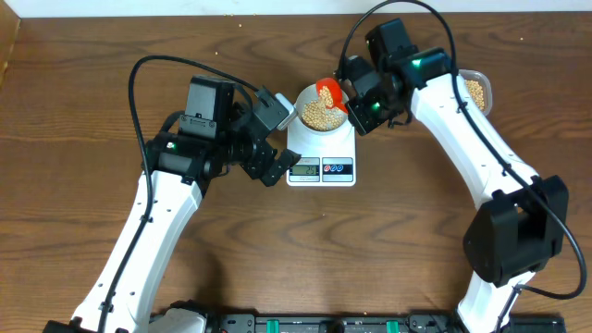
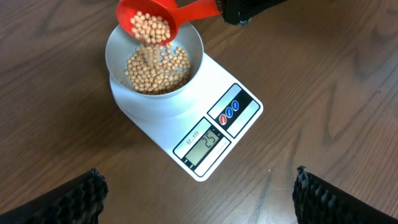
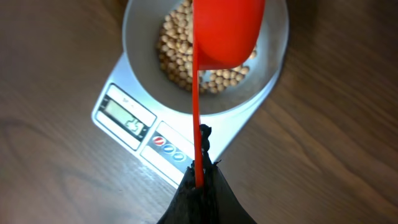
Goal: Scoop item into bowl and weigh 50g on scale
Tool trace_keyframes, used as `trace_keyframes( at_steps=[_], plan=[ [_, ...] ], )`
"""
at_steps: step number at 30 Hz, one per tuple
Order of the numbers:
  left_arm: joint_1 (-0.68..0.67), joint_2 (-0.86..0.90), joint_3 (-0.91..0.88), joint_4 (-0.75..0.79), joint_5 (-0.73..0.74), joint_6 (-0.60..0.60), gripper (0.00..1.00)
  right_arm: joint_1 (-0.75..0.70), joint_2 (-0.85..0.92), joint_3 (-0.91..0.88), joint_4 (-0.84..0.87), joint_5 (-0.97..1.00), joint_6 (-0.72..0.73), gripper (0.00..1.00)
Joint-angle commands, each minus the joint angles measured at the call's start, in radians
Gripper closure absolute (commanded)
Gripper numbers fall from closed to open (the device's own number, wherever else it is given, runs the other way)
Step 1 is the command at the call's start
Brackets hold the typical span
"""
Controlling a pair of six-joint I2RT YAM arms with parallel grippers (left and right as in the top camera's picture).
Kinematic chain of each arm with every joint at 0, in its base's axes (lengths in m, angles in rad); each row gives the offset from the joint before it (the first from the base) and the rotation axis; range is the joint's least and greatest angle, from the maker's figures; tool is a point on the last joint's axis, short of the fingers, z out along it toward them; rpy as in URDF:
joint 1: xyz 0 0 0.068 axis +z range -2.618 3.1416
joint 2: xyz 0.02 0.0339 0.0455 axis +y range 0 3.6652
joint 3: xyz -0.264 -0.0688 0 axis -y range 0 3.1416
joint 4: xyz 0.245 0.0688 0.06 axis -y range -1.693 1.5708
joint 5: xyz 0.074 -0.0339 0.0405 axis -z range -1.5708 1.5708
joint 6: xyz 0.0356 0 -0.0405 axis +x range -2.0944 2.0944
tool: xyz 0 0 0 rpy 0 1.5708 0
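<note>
Right jaws pinch red scoop (image 2: pixel 149 22) handle; scoop tipped just ahead, above bowl (image 2: pixel 155 102) on scale (image 2: pixel 186 124). Left jaws spread, empty, scale just ahead. Beans (image 2: pixel 158 68) in scoop and bowl: light, hard, likely roll, bounce; grip best at handle end, tilt gently.

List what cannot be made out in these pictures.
- Grey display of the flat white digital scale: digits blurred in right wrist view.
- Small tan beans in the pale round bowl: partly covered by the red plastic scoop, right wrist view.
- Clear plastic tub: mostly behind the right arm, overhead.
</note>
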Motion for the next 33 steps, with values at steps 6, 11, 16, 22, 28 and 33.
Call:
trace_keyframes(
  at_steps=[6,11,16,22,28,33],
  plan=[
    [-0.001,0.0,-0.005,0.0,0.013,0.006,0.02,0.057,-0.017,0.004,0.011,0.228,-0.035,0.99],
    [-0.001,0.0,-0.005,0.0,0.013,0.006,0.02,0.066,-0.017,0.004,0.032,0.227,-0.064,0.99],
    [-0.001,0.0,-0.005,0.0,0.013,0.006,0.02,0.066,-0.017,0.004,0.041,0.227,-0.113,0.99],
    [-0.001,0.0,-0.005,0.0,0.013,0.006,0.02,0.074,-0.017,0.004,0.04,0.227,-0.208,0.99],
    [-0.001,0.0,-0.005,0.0,0.013,0.006,0.02,0.076,-0.017,0.004,0.049,0.227,-0.259,0.99],
    [-0.001,0.0,-0.005,0.0,0.013,0.006,0.02,0.076,-0.024,0.004,0.076,0.196,-0.257,0.99]
  ],
)
